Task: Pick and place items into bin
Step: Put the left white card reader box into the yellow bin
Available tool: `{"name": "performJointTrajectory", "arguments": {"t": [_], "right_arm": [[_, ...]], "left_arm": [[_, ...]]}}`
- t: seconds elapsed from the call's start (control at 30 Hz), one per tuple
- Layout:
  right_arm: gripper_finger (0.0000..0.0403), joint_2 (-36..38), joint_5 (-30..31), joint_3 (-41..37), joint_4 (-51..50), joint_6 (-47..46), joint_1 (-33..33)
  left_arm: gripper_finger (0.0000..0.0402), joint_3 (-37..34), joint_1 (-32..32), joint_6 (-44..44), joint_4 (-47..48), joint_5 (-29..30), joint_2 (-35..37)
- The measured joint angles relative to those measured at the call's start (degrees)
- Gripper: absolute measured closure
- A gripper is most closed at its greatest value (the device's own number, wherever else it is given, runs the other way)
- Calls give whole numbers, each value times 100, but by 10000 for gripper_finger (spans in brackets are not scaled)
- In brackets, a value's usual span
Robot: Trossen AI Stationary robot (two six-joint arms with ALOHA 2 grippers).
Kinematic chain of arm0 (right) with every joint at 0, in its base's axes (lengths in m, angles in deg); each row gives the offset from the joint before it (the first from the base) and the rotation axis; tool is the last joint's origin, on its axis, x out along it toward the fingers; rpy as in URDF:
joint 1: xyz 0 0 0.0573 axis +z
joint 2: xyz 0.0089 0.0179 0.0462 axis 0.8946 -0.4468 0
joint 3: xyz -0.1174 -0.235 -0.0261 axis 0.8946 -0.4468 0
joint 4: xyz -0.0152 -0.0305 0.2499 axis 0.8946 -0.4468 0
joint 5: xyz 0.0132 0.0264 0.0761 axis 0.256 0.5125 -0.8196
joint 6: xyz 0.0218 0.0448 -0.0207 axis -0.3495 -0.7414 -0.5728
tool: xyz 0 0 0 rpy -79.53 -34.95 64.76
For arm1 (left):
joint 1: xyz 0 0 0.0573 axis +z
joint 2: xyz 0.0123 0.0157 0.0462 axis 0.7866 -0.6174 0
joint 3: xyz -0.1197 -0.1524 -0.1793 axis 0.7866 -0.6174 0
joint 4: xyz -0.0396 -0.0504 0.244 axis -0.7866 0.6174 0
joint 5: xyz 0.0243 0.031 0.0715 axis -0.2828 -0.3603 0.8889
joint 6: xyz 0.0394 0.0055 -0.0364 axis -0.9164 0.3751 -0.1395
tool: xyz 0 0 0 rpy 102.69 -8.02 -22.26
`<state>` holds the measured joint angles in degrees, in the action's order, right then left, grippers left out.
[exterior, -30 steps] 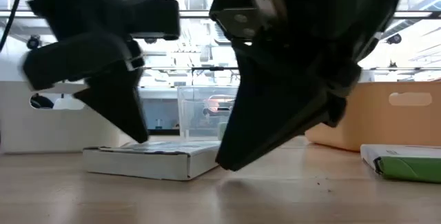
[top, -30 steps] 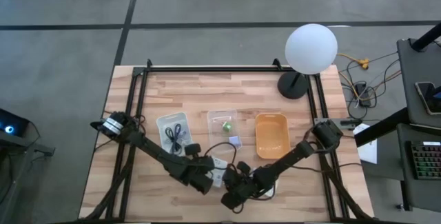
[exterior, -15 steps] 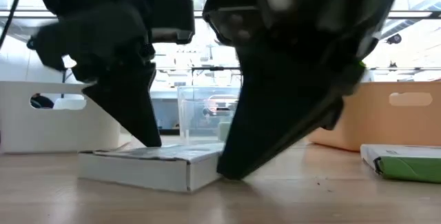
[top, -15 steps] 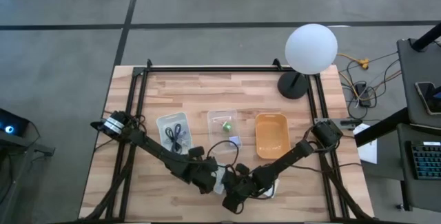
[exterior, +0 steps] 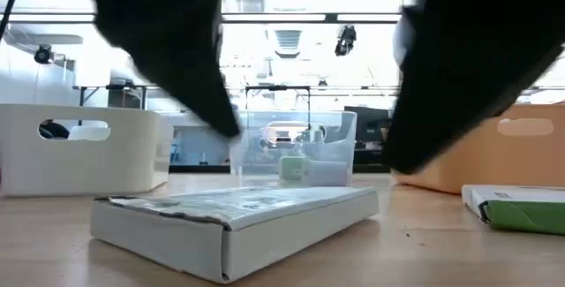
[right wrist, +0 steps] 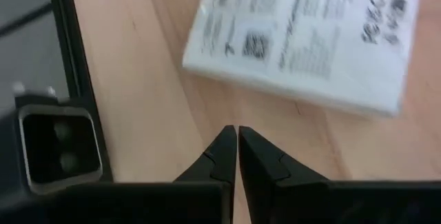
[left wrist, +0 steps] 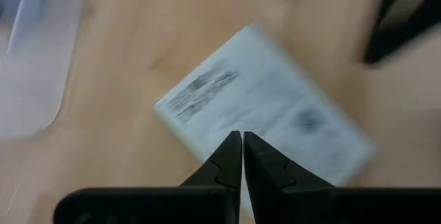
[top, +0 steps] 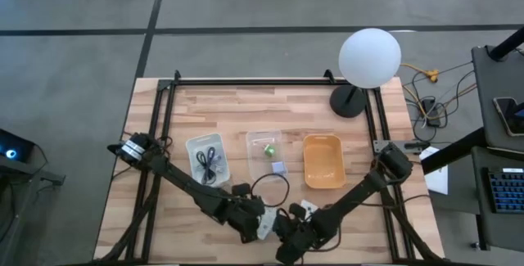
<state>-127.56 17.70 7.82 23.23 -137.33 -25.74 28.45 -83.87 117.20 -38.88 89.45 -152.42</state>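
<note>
A white printed flat packet point(exterior: 234, 225) lies flat on the wood near the table's near edge; it also shows in the high view point(top: 264, 222). My left gripper point(left wrist: 242, 141) is shut and stands over this packet point(left wrist: 262, 107). In the low view its dark fingers point(exterior: 207, 93) end above the packet. My right gripper point(right wrist: 236, 136) is shut beside the same packet point(right wrist: 303, 38), over bare wood. In the high view both grippers point(top: 256, 228) point(top: 283, 238) crowd together at the near edge. A second packet with a green print point(exterior: 516, 209) lies to the right.
Three trays stand across the table's middle: a white one point(top: 206, 160) with a black cable, a clear one point(top: 264, 146) with a green piece and a lavender cube, an orange one point(top: 322, 161). A black cable loop point(top: 270, 188) lies before them. A globe lamp point(top: 368, 57) is at the far right.
Both grippers have moved toward the table's near edge and risen off the white packet, which they were touching a second ago. The packet has slid toward the near edge and turned about, now lying flat with one corner nearest.
</note>
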Motion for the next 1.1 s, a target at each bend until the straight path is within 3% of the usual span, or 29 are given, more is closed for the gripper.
{"name": "performJointTrajectory", "arguments": {"t": [0.23, 0.47, 0.7, 1.1], "right_arm": [[394, 22, 145, -11, -454, 18, 182], [394, 0, 152, -38, -233, 79, 212], [394, -192, -139, -37, 755, 538, 124], [394, -199, 137, -94, 470, 319, 66]], "left_arm": [[402, 251, -194, -939, 29, 97, 233], [402, 136, -176, -955, 104, 47, 28], [402, -305, -174, -803, 169, -122, 14], [402, -674, 15, -805, -497, -122, 2]]}}
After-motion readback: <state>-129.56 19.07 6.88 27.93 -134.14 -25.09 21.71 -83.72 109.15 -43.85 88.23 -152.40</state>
